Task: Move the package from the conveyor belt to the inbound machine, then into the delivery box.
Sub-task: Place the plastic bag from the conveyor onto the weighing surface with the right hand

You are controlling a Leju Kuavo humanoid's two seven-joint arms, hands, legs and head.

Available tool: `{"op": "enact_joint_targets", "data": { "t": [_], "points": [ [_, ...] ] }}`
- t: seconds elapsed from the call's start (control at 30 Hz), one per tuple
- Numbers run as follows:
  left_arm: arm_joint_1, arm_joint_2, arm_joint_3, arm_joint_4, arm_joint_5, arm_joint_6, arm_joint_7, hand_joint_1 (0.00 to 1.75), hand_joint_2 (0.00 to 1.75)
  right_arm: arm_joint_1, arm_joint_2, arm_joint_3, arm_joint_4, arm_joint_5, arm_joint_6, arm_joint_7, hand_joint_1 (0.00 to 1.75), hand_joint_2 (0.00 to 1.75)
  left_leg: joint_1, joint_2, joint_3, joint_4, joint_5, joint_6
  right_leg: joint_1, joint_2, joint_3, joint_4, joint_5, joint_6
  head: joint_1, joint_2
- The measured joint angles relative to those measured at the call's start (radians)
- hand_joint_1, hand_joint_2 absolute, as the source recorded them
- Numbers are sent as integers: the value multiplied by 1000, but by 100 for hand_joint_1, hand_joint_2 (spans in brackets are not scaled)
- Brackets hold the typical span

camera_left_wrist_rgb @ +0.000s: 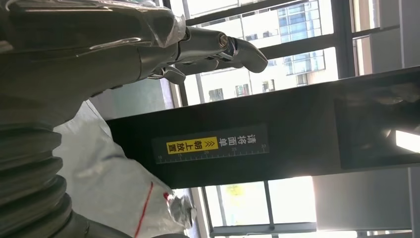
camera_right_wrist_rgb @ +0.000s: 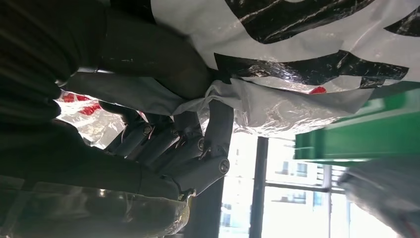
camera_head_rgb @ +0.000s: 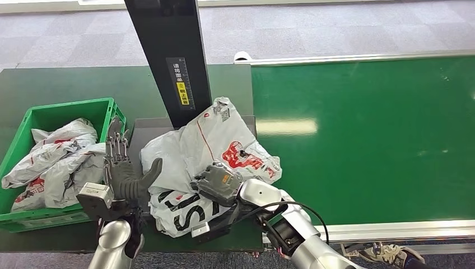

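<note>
White crinkly poly package (camera_head_rgb: pixel 207 162), soft, light, slippery, slumped on inbound machine (camera_head_rgb: pixel 140 128) at scanner post's six o'clock. Right hand (camera_head_rgb: pixel 217 180) clamped on near edge; left hand (camera_head_rgb: pixel 120 168) spread, nine o'clock flank. Best bunching loose film.

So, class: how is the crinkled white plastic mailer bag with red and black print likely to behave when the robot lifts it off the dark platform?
The white plastic mailer bag looks floppy: it lies creased and slumped, so it will probably sag around the right hand. Its glossy film may slip. The open left hand beside it could steady it.
</note>
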Motion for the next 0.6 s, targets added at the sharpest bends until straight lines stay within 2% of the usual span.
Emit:
{"op": "enact_joint_targets", "data": {
  "t": [0.2,0.53,0.57,0.6],
  "points": [
    [-11,2,-14,14,15,4,0,0,175,-7,31,31,41,-39,-18,6,175,175,0,0,0,0,0,0,0,0,0,0,0,0,0,0],
    [-14,3,-17,22,21,4,0,0,175,-19,43,44,70,-51,-26,10,175,175,0,0,0,0,0,0,0,0,0,0,0,0,0,0],
    [-14,3,-17,22,22,4,0,0,175,-20,43,46,71,-59,-29,10,153,175,0,0,0,0,0,0,0,0,0,0,0,0,0,0],
    [-14,4,-17,22,22,4,0,0,175,-23,43,46,73,-69,-33,11,109,175,0,0,0,0,0,0,0,0,0,0,0,0,0,0]
  ]
}}
